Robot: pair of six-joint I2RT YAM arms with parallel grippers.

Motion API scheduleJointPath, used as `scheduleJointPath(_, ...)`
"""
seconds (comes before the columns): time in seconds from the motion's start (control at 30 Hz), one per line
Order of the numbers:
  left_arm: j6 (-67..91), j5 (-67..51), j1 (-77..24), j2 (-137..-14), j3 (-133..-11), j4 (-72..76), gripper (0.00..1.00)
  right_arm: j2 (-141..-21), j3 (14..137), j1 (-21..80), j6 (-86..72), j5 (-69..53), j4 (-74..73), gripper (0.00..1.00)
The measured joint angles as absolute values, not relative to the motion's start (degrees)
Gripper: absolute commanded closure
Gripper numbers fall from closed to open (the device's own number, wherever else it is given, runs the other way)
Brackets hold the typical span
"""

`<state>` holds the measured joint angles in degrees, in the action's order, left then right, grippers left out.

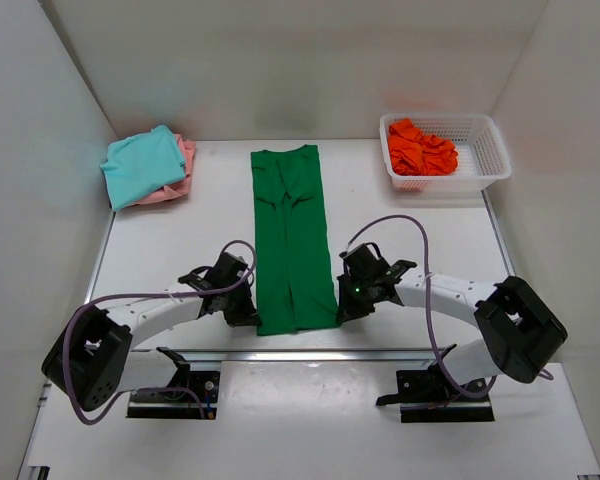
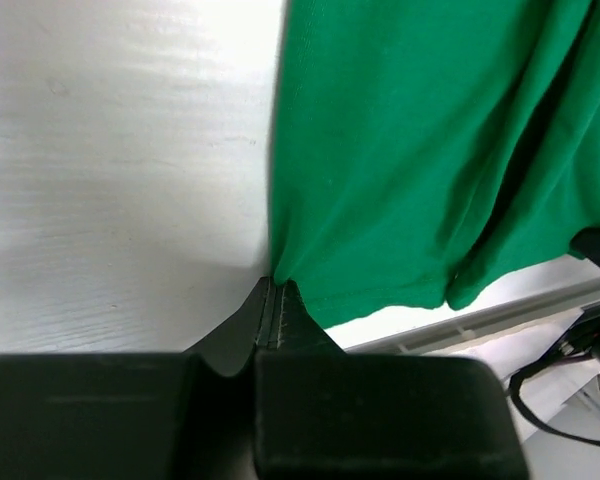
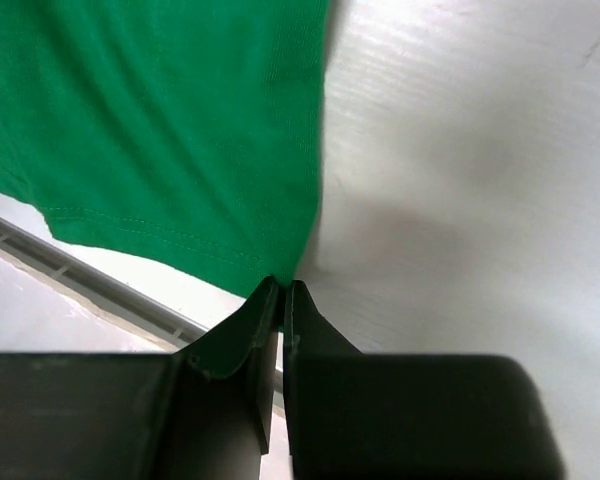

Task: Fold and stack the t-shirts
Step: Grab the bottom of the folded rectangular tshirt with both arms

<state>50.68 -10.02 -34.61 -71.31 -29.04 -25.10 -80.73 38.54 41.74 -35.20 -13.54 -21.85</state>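
Observation:
The dark green t-shirt [image 1: 292, 235] lies on the table as a long narrow strip, sides folded in. My left gripper [image 1: 248, 312] is shut on its near left corner [image 2: 280, 272]. My right gripper [image 1: 342, 308] is shut on its near right corner [image 3: 285, 272]. The teal t-shirt [image 1: 142, 164] lies folded on the pale pink t-shirt [image 1: 183, 172] at the far left. The bright orange t-shirt [image 1: 418, 148] is crumpled in the white mesh basket [image 1: 490, 150] at the far right.
White walls close in the table [image 1: 420, 240] on the left, back and right. A metal rail [image 1: 310, 352] runs along the near table edge between the arm bases. Purple cables loop off both arms.

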Motion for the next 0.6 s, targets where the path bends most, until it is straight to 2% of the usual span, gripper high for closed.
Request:
scheduleJointPath(0.3,49.41,-13.3,-34.44,-70.13,-30.7,-27.92,1.0,-77.71,39.18,41.08,-35.03,-16.1,-24.43,1.0)
scheduleJointPath(0.47,48.66,-16.01,-32.16,-71.09,-38.48,-30.41,1.0,-78.11,46.04,38.94,-31.14,-18.28,-28.75,1.0)
scheduleJointPath(0.6,48.95,-16.6,-26.02,-71.05,-42.85,-29.78,1.0,-80.75,53.25,34.81,-26.7,-20.29,-30.04,1.0)
